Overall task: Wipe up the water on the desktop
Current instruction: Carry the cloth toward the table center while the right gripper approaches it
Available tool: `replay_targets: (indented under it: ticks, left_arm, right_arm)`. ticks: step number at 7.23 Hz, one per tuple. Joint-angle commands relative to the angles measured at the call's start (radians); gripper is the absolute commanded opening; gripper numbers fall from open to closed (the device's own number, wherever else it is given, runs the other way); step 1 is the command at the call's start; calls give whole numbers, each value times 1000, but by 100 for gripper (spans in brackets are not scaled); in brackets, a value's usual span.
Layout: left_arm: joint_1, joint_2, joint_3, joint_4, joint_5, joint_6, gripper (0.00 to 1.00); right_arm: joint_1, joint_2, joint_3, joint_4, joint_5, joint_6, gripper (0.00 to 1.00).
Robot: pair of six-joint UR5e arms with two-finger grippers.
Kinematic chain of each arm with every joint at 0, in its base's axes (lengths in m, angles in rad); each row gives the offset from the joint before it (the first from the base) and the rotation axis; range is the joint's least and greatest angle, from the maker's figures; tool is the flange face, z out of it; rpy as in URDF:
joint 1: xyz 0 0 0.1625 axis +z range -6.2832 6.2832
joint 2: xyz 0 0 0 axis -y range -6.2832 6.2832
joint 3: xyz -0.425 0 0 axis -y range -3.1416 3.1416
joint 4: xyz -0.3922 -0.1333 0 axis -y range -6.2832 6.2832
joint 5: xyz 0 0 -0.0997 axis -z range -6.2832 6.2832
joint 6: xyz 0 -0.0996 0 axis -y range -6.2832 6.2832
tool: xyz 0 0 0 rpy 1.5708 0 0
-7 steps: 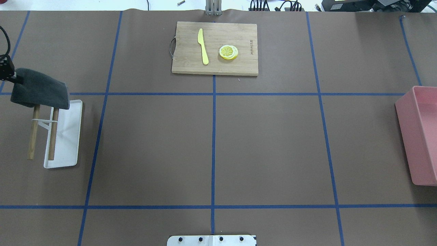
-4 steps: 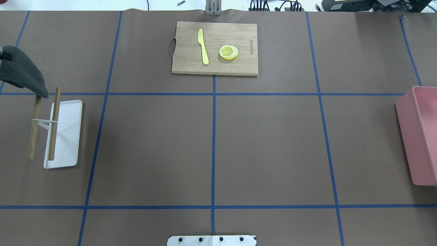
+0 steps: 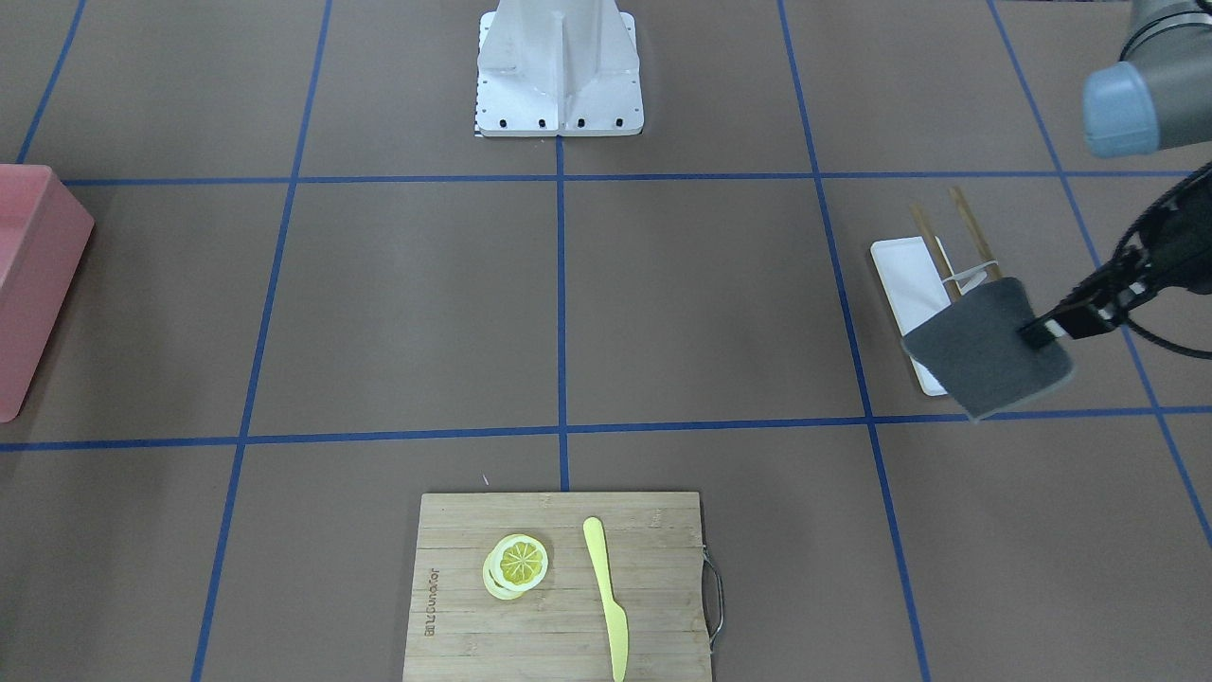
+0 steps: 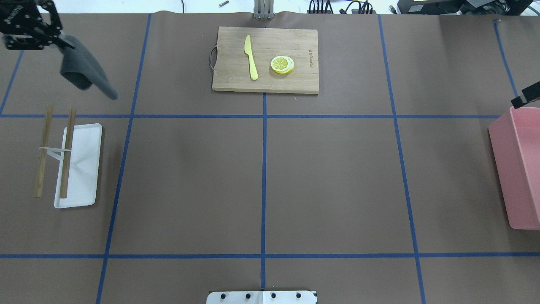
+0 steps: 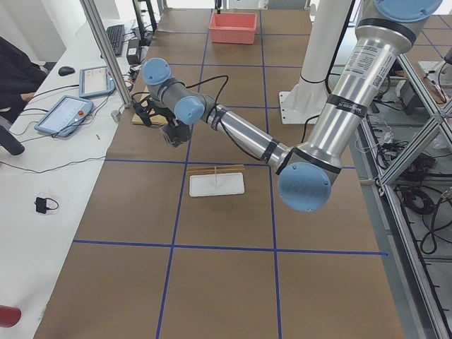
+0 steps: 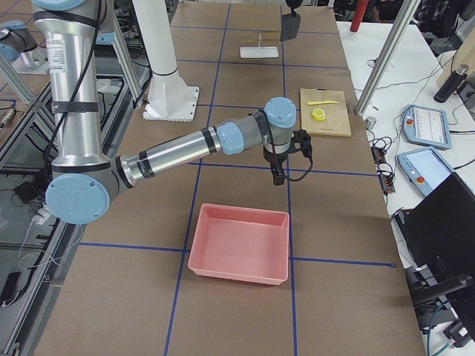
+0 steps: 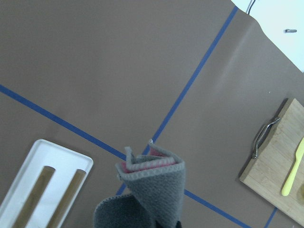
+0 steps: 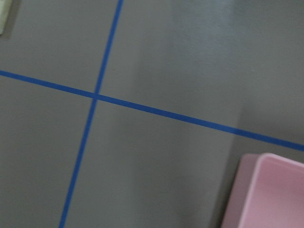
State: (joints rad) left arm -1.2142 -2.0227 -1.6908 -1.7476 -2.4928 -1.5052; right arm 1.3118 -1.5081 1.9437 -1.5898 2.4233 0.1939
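Overhead exterior: left gripper [image 4: 58,40] is clamped on one edge of a soft, limp dark grey cloth [image 4: 84,71], at ten o'clock above the matte brown desktop [image 4: 190,177]. Right gripper [image 4: 524,97]: fingers open. Cloth judged light and pliable.

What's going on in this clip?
The left gripper has its jaws shut on a grey cloth, held in the air near the wooden rack. The right gripper hovers by the pink bin. The cloth is not yet on the desktop, and I cannot make out any water.
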Motion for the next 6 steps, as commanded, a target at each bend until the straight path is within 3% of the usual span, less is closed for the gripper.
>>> replay_targets:
  ticks: [1,3,4,5,6]
  left_arm:
    - [175,-108,2,-4,124,-292,0]
    - [299,-204,5,-3,167,-522,0]
    - [353,-226,8,-3,175,-591,0]
    - [398,-261,14,-3,183,-646,0]
    - [419,-293,29,-4,192,-690,0]
  right_arm:
    - [-84,96,49,40,2,13,100]
    - [-205,156,49,257,-19,117,100]
    - [-271,208,49,349,-65,257,100]
    - [-366,251,49,406,-160,321,100]
    - [-463,290,32,433,-200,332,100]
